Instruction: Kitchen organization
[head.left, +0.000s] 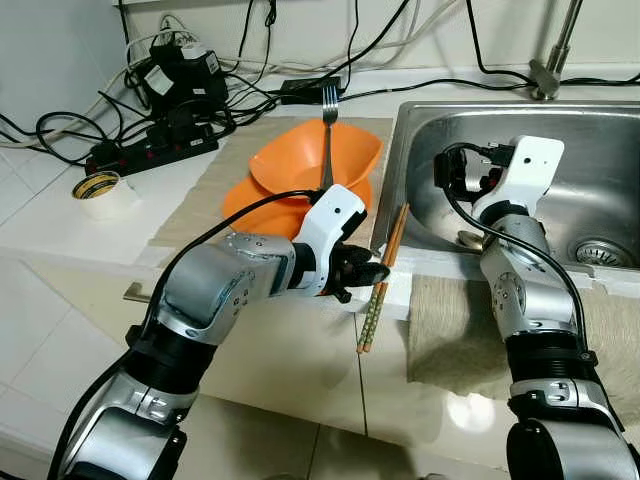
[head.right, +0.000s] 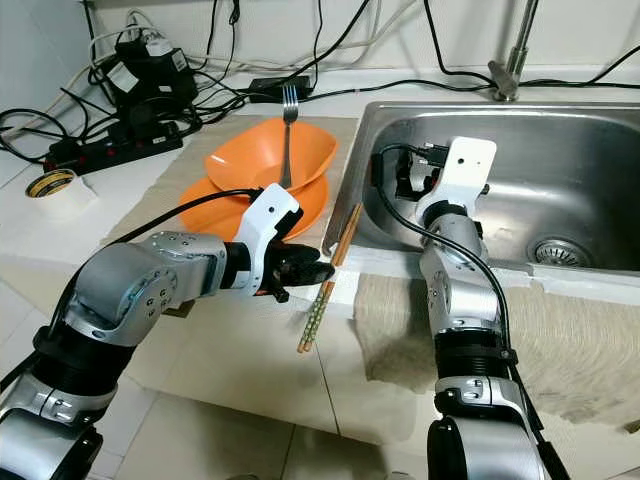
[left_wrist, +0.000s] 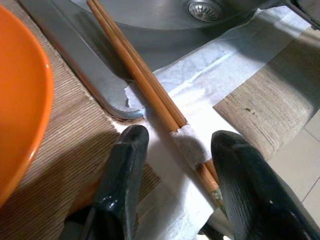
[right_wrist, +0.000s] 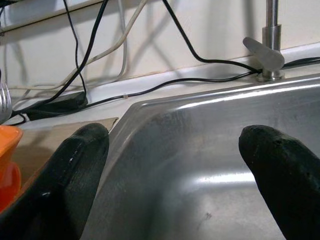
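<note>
Left gripper (left_wrist: 172, 150) spread open astride chopsticks (head.left: 383, 270) lying over the sink (head.left: 420, 130) rim, long axis running away from the fingers toward the basin; right gripper (right_wrist: 175, 165) open, empty, farther off.

The scene is evenly, brightly lit; glare is seen on the sink (head.left: 600, 190) steel; soft shadows are cast; near fingers (right_wrist: 80, 165) are blurred.

2 chunky silver arms, white wrist covers, black cables looping along them, each tool (head.left: 368, 273) with 2 glossy black fingers (left_wrist: 122, 180).
</note>
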